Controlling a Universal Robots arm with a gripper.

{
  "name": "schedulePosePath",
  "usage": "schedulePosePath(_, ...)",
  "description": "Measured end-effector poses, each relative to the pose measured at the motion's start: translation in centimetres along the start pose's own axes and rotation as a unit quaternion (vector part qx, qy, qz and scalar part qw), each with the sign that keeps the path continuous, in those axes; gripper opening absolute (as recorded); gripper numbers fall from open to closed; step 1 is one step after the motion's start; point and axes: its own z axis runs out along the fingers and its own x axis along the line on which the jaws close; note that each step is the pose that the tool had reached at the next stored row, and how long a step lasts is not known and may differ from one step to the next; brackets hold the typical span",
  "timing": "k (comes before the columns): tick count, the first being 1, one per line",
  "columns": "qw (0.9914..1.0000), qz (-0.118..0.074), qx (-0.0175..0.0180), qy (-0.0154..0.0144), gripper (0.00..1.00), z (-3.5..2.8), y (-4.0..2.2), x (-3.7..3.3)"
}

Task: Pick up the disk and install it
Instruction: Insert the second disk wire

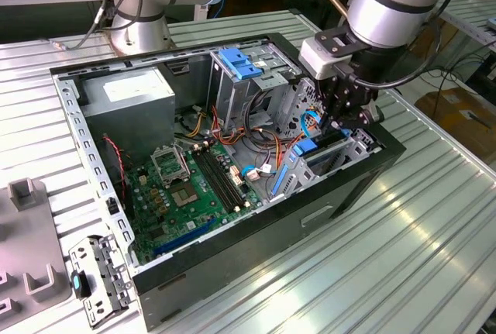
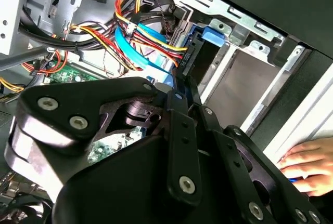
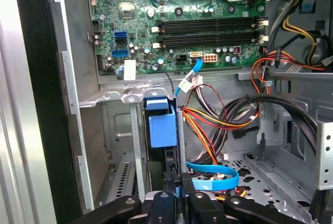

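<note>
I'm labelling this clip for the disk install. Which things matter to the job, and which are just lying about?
Job: gripper, disk, drive bay, case.
Lying about: loose bracket, grey fixture, motherboard, cables, a hand.
</note>
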Motion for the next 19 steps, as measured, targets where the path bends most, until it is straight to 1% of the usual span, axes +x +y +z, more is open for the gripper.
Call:
schedulePosePath(3,1.00000,0.000,-0.0001,-0.0001,0.16,-0.01,0.09,0.17)
schedulePosePath(6,1.00000,0.000,0.0000,-0.0001,0.16,0.01,0.11,0.19)
schedulePosePath(10,1.00000,0.000,0.0000,0.0000,0.16,0.23,0.14,0.20)
schedulePosePath(13,1.00000,0.000,0.0000,0.0000,0.16,0.27,0.15,0.24)
schedulePosePath(19,1.00000,0.000,0.0000,0.0000,0.16,0.32,0.13,0.51)
